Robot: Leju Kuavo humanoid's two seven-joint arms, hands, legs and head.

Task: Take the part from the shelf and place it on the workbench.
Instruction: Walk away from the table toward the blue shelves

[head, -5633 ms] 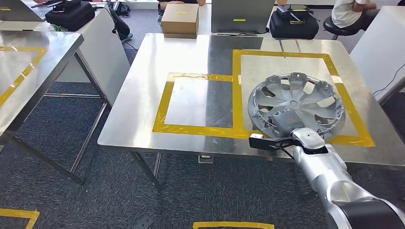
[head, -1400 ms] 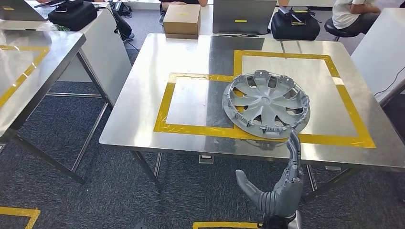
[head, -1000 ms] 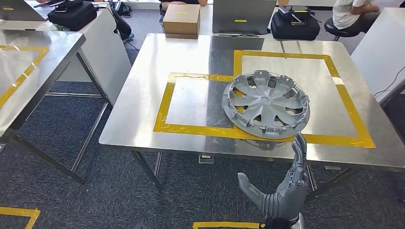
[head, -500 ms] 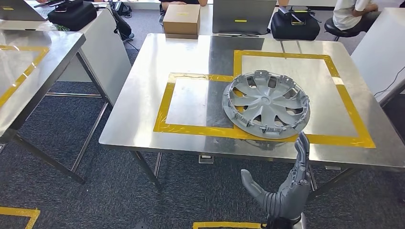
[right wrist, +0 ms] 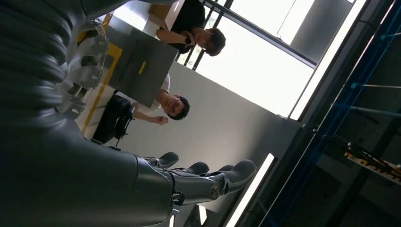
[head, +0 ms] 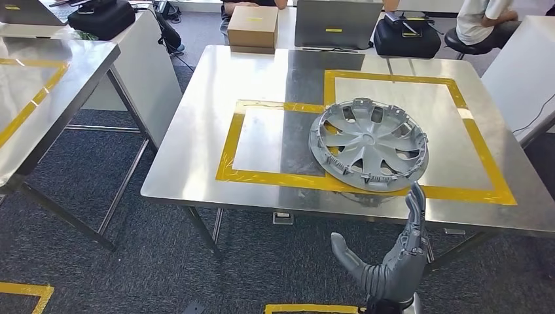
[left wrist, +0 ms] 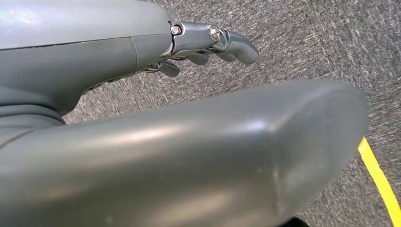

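Part is lying on the workbench; I'm judging the placing step done.

The part (head: 368, 144), a grey wheel cover, is resting flat on the workbench (head: 196, 131), straddling the yellow tape lines. I'm keeping my right hand (head: 393, 258) below the near edge, fingers spread, holding nothing; my left hand (left wrist: 208, 42) is hanging over carpet, fingers slightly curled, empty. Next, I'd just be lowering the arm. I'm reading no labels or writing.

You see bright, even light; glare streaks the steel worktop (head: 196, 131), windows (right wrist: 250, 61) blow out white, and close robot hand (left wrist: 189, 156) blurs.
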